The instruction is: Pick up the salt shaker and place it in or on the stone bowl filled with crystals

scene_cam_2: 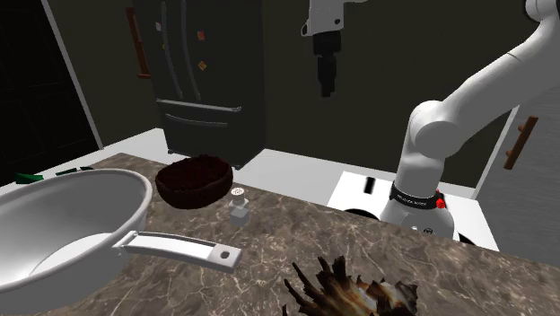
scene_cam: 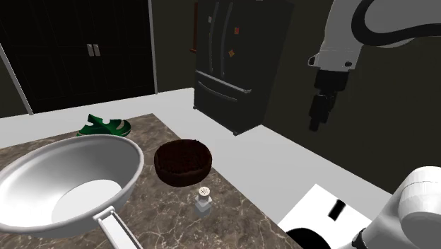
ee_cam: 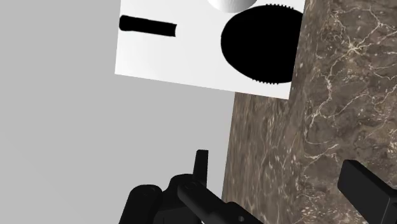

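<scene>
One small salt shaker [scene_cam: 203, 203] stands upright near the edge of the veined stone counter [scene_cam: 237, 212], just in front of the dark brown bowl [scene_cam: 173, 174] and close to the pale frying pan [scene_cam: 71, 141]. High above and off to the shoulder view's right, out past the counter edge, the black gripper [scene_cam: 318, 122] hangs pointing down, fingers [ee_cam: 369, 191] spread apart and empty. Reaching the shaker likely calls for a long descent leftward.
</scene>
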{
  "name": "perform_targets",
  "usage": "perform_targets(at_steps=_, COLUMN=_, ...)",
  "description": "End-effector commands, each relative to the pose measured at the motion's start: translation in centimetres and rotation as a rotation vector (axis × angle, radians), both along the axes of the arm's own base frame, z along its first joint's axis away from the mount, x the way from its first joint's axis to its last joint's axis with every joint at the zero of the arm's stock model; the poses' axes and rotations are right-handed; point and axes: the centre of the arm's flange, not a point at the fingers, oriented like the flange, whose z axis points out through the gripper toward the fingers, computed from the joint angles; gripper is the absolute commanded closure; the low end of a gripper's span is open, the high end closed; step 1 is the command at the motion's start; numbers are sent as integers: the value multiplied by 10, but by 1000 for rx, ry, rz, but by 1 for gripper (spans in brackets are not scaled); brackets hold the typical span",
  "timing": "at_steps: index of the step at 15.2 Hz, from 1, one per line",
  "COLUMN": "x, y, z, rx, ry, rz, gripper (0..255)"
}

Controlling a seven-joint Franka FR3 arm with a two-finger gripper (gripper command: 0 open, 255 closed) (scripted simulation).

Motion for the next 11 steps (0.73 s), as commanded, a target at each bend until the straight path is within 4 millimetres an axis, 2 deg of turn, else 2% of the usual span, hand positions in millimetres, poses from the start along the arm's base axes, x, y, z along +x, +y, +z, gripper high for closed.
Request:
perform_targets(at_steps=1, x=0, y=0, z=0, rx=0, ry=0, rz=0, gripper=0)
perform_targets(at_steps=11, x=54, y=112, z=-61, rx=-24, ry=68, rz=-59, gripper=0)
